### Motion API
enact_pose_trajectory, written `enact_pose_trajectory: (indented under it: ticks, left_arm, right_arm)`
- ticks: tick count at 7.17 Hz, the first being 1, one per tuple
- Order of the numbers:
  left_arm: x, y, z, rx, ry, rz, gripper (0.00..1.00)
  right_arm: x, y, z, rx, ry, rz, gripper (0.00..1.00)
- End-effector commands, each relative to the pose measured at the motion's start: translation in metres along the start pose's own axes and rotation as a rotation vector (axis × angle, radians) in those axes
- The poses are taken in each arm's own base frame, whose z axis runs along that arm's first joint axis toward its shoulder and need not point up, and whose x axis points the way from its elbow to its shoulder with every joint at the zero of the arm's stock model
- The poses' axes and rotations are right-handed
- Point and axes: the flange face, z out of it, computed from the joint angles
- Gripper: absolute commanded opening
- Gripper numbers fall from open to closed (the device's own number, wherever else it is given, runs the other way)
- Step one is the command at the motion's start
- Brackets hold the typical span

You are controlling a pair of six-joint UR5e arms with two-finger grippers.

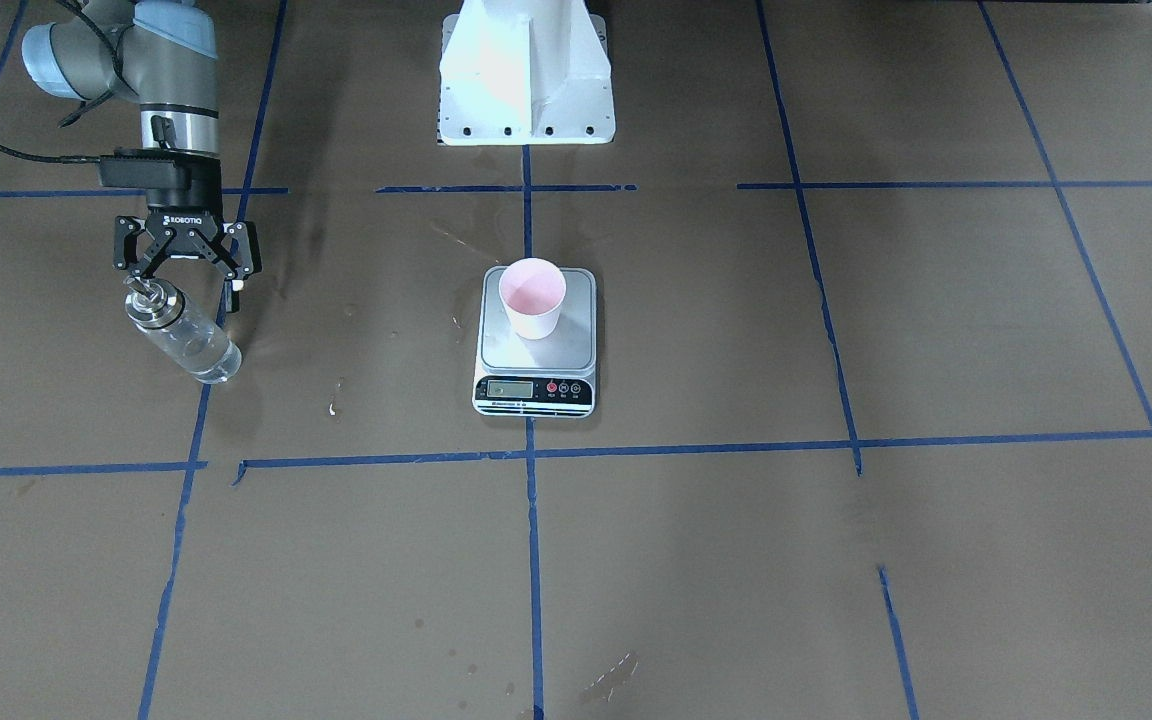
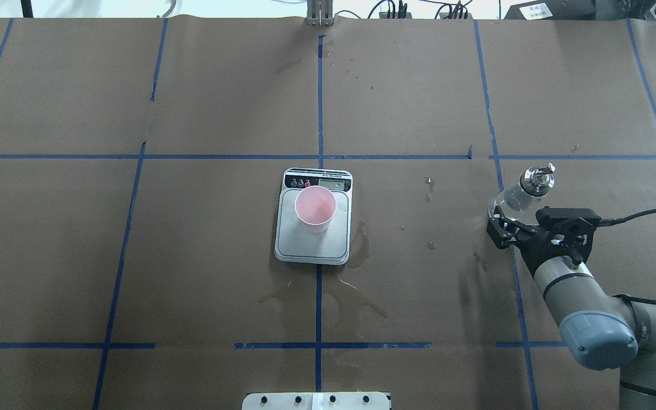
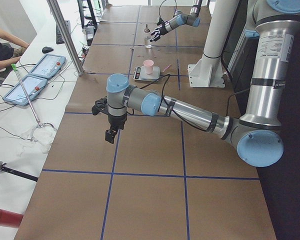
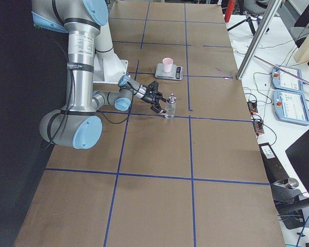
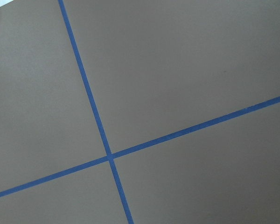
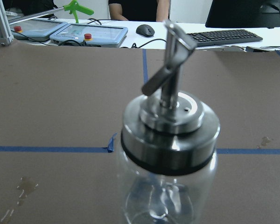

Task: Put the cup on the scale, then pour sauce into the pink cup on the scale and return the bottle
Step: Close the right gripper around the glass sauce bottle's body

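The pink cup (image 1: 533, 298) stands upright on the steel platform of the scale (image 1: 576, 352), near its back; both also show in the overhead view, the cup (image 2: 315, 208) on the scale (image 2: 305, 246). I cannot tell whether the cup holds liquid. The glass bottle (image 1: 184, 338) with clear sauce (image 1: 198, 352) stands on the table far to the robot's right. My right gripper (image 1: 184, 280) is open, close behind the bottle at its collar's height, not gripping it. The right wrist view shows the spout (image 6: 170, 65) close up. My left gripper (image 3: 110, 134) hovers over bare table; I cannot tell its state.
Wet stains (image 2: 359, 250) lie on the brown paper beside and in front of the scale. The white robot pedestal (image 1: 526, 75) stands behind the scale. Tablets (image 6: 91, 31) and a keyboard (image 6: 224, 36) lie beyond the table's far edge.
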Motion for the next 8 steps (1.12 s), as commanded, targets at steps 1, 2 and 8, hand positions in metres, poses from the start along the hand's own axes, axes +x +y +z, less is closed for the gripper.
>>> enact_pose_trajectory:
  ticks: [1, 2, 8]
  left_arm:
    - [0.000, 0.000, 0.000, 0.000, 0.000, -0.002, 1.00]
    - [0.000, 0.000, 0.001, -0.002, 0.000, -0.002, 1.00]
    - [0.003, -0.005, -0.004, 0.008, -0.003, 0.004, 1.00]
  right_arm:
    - [0.000, 0.003, 0.006, 0.016, 0.013, -0.011, 1.00]
    - [-0.003, -0.001, 0.013, 0.040, 0.022, -0.004, 1.00]
    - [-0.007, -0.013, 0.039, 0.073, 0.058, -0.017, 1.00]
